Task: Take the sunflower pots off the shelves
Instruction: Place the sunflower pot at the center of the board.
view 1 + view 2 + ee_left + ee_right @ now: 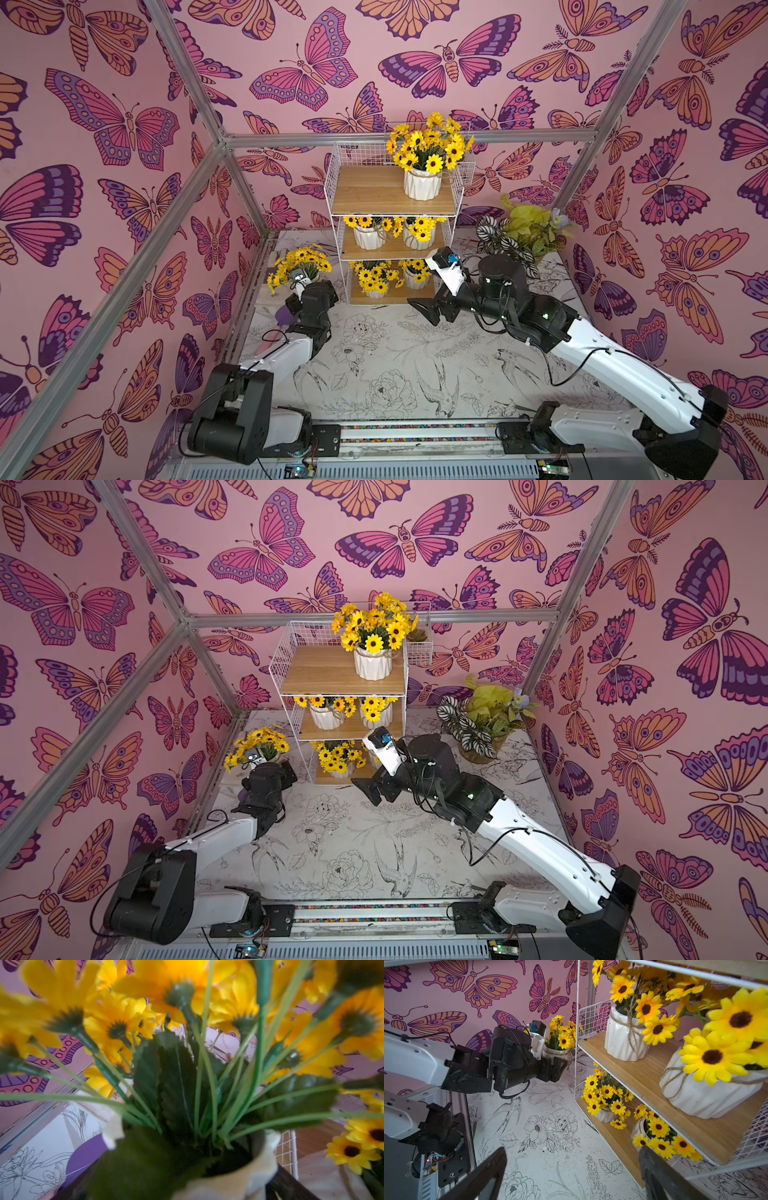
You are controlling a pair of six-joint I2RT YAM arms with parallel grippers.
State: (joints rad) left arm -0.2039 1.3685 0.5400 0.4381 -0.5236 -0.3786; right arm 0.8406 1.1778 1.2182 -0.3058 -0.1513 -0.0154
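The shelves (374, 195) stand at the back of the table. One sunflower pot (422, 185) is on the top board, two on the middle board (369, 239) (417, 242), and two on the bottom board (376, 291) (415, 280). Another sunflower pot (299, 266) is off the shelves to their left, upright at table level. My left gripper (309, 286) is shut on its white body (555, 1052), and its stems and rim (268, 1147) fill the left wrist view. My right gripper (573, 1149) is open and empty, high in front of the shelves' right side.
A larger plant (519, 237) with striped and lime leaves stands right of the shelves, behind my right arm. A small wire basket (419, 646) with a succulent hangs on the shelves' upper right side. Butterfly walls and metal frame posts (245, 195) close in the table (395, 365).
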